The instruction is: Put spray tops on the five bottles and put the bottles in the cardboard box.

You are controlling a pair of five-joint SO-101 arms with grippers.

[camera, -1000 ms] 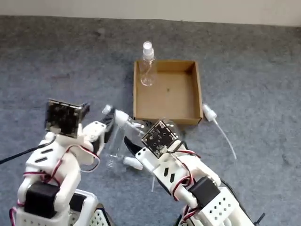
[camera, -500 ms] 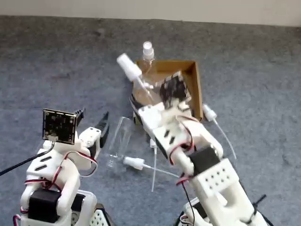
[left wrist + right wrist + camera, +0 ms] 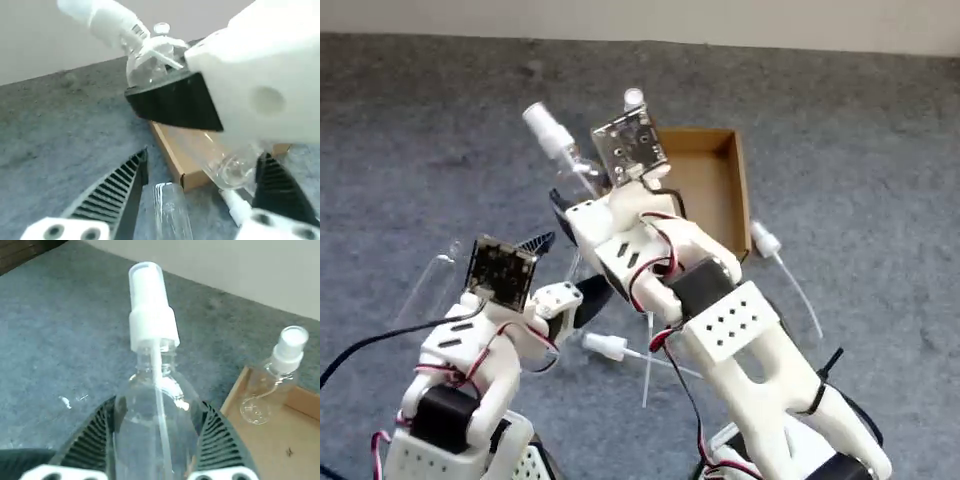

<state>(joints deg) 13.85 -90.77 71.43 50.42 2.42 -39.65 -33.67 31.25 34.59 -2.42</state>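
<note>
The capped bottle (image 3: pixel 157 405) is held off the table and tilted. Its spray top (image 3: pixel 150 310) points toward the upper left of the high view and its body is at the left edge of the cardboard box (image 3: pixel 740 190) — a carrying pose, I judge, since the top is on and the box is where it belongs. The right gripper (image 3: pixel 157 440) is clamped round the bottle's belly, a jaw on each side, which leaves neck and top free. Another capped bottle (image 3: pixel 272 390) already sits in the box's upper left corner, so the bare floor to its right looks like the place to set this one. At lower left in the high view, the left gripper (image 3: pixel 202 157) gapes wide and holds nothing. It straddles an uncapped bottle (image 3: pixel 170 210) lying on the grey cloth (image 3: pixel 440 120) — probably the next to be capped. A loose spray top (image 3: pixel 605 347) lies below centre, and a second spray top (image 3: pixel 765 240) lies just right of the box.
</note>
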